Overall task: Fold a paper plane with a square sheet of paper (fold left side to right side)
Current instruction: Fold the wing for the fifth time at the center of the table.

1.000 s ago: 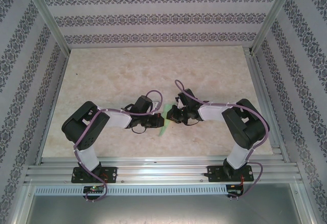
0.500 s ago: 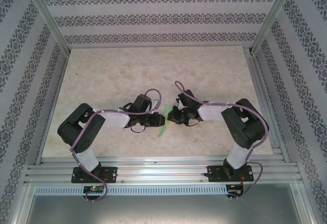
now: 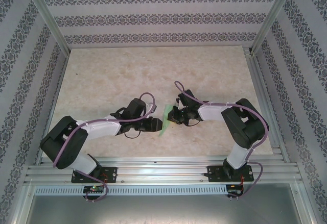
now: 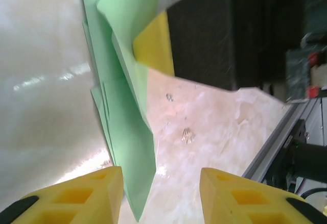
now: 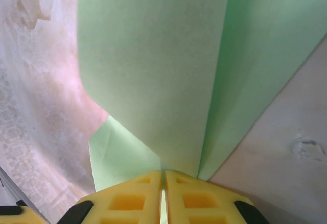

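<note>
R jaws clamped on paper plane [image 5: 153, 81], L jaws apart & gripping nothing, plane's tip near them

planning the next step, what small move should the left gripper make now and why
Probably move the left gripper down and forward a little, to close on the paper plane: its jaws stand apart with the paper's tip loose between them, while the right gripper is shut on the far end and holds it.
</note>
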You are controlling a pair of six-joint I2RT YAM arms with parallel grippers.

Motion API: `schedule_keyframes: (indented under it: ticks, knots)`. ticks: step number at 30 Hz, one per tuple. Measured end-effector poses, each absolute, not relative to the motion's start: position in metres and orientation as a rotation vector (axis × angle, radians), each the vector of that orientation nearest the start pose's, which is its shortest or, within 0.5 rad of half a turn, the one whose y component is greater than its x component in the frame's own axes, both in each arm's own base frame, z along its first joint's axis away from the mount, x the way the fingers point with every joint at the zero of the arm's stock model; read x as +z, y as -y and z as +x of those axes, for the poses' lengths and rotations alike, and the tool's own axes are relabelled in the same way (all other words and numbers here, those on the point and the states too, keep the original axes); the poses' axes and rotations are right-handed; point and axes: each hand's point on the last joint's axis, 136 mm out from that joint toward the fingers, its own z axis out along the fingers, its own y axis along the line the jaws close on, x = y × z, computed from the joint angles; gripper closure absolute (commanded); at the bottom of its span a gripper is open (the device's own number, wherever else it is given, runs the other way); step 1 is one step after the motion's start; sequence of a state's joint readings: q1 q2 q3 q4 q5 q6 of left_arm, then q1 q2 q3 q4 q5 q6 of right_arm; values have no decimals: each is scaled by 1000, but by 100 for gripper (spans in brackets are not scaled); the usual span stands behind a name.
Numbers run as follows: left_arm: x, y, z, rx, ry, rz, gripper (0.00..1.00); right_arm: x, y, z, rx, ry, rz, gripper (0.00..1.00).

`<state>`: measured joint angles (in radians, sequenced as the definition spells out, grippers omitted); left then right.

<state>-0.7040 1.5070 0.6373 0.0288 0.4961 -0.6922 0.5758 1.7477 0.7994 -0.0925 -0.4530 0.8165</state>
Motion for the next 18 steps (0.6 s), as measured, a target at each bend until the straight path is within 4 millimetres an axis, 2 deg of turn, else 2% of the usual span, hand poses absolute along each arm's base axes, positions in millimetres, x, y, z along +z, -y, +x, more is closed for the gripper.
schedule_keyframes:
  ticks: [7, 18]
  knots:
    - [41, 303, 211, -1142, -2713, 304, 58, 12, -267, 273, 1005, -2854, 165, 88]
    - [30, 308, 212, -1114, -2748, 297, 81, 12, -269, 273, 1017, -2855, 160, 88]
